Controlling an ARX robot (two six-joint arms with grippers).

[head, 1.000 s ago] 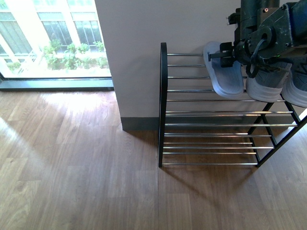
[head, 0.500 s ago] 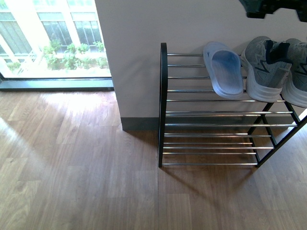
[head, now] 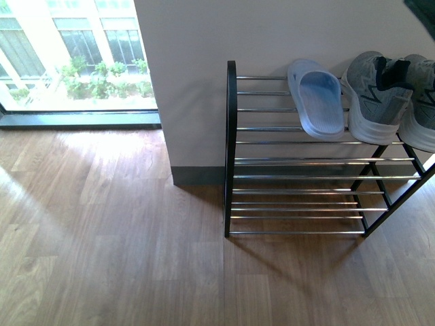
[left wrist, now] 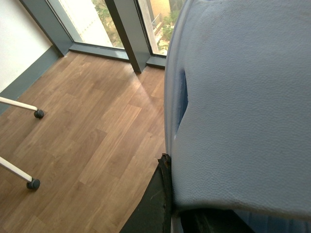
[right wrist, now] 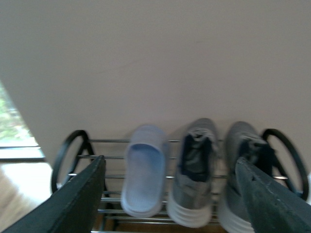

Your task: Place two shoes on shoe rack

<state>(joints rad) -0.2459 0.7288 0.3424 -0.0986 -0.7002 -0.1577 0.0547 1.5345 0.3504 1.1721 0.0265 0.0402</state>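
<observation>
One pale blue slide sandal [head: 317, 99] lies on the top tier of the shoe rack [head: 232, 146], toe toward the wall. Beside it on the same tier stand two grey knit sneakers [head: 376, 99] with white soles. The right wrist view looks down on the same row: sandal [right wrist: 144, 170], then sneakers [right wrist: 194, 171]. My right gripper [right wrist: 170, 162] hangs open above and in front of them, touching nothing. A second pale blue slide sandal [left wrist: 243, 97] fills the left wrist view, and my left gripper [left wrist: 189, 208] is shut on it, one dark finger [left wrist: 154, 204] showing at its edge.
The rack stands against a white wall [head: 197, 68] with a dark skirting. Its lower tiers [head: 299, 197] hold nothing. Wood floor [head: 102, 224] runs toward a floor-level window [head: 75, 61]. White legs on castors [left wrist: 33, 183] stand on the floor near the left arm.
My right arm has lifted away from the sandal on the top tier and left the front view, bar a dark corner. The sandal and sneakers stay put.
</observation>
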